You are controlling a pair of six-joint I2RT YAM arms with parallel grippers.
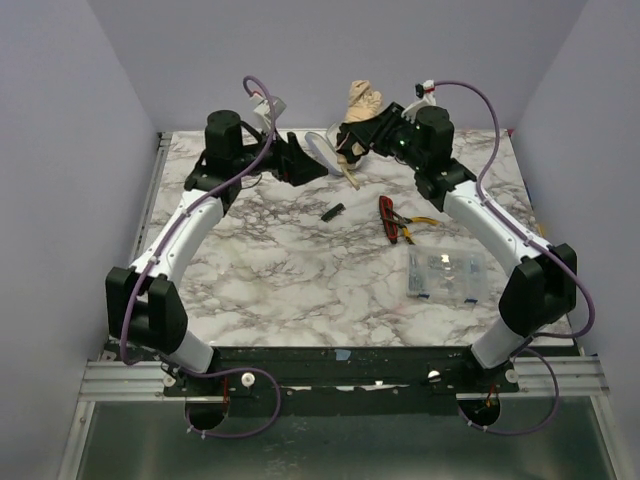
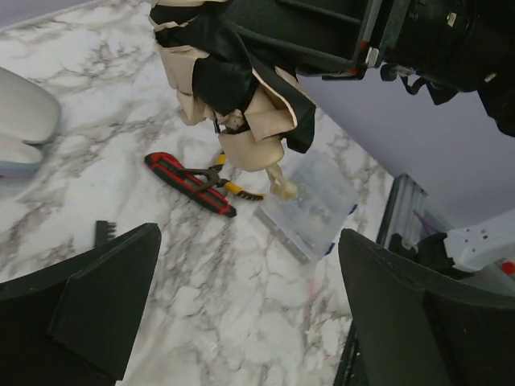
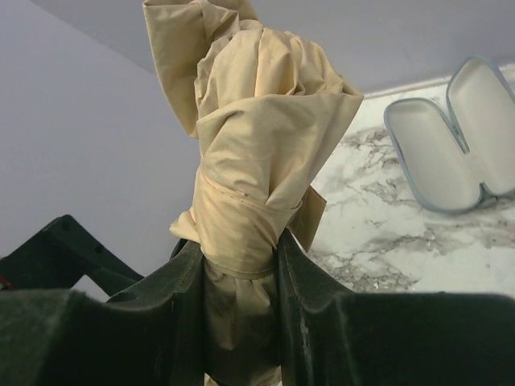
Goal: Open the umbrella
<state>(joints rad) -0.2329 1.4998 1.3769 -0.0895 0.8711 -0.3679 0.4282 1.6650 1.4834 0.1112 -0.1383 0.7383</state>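
Nearest us lie the clear plastic box (image 1: 446,275) and yellow-handled pliers (image 1: 390,218). Beyond, our left gripper (image 2: 249,241) hangs spread wide, facing the folded tan fabric umbrella (image 3: 257,153), which our right gripper (image 3: 239,265) pinches around its bundled canopy, aloft at the far side. We judge opening not begun; next, the left should catch the beige knob handle (image 2: 283,190) and pull.

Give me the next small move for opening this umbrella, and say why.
Probably ease the left end effector forward to the beige knob and close on it. The right end effector grips the umbrella by its folded canopy above the table; the left is open and empty, with the knob hanging ahead of it.
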